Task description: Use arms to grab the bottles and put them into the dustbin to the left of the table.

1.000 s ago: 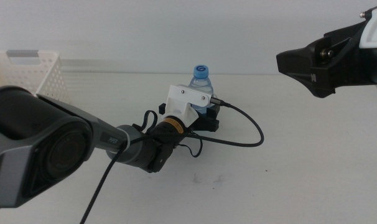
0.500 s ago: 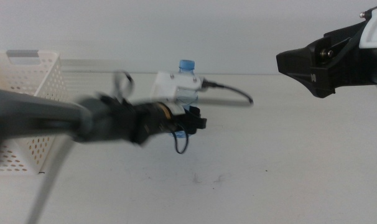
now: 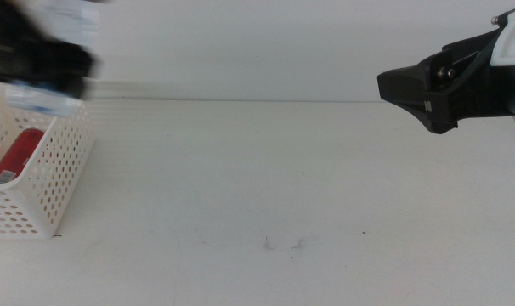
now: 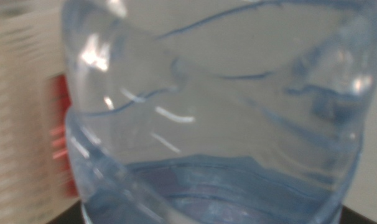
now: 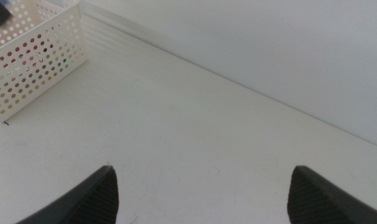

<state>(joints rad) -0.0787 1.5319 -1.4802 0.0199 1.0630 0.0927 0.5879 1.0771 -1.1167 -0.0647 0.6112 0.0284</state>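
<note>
My left gripper [image 3: 47,64] is a dark blur at the far left, above the white perforated dustbin [image 3: 49,183]. It is shut on the small clear water bottle [image 4: 213,124], which fills the left wrist view and shows as a pale blue smear [image 3: 38,100] over the dustbin's rim. A red can [image 3: 16,153] lies inside the dustbin and appears as a red patch [image 4: 61,134] behind the bottle. My right gripper [image 3: 404,88] hangs above the table's right side, well away from the dustbin, open and holding nothing [image 5: 204,193].
The white table [image 3: 266,187] carries faint dark scuff marks [image 3: 283,245] near the front. The dustbin [image 5: 36,59] stands at the table's left end, with a pale wall behind the table.
The left arm has swung fast from the table's middle to the far left, carrying the water bottle up over the dustbin. The right arm has not moved.
</note>
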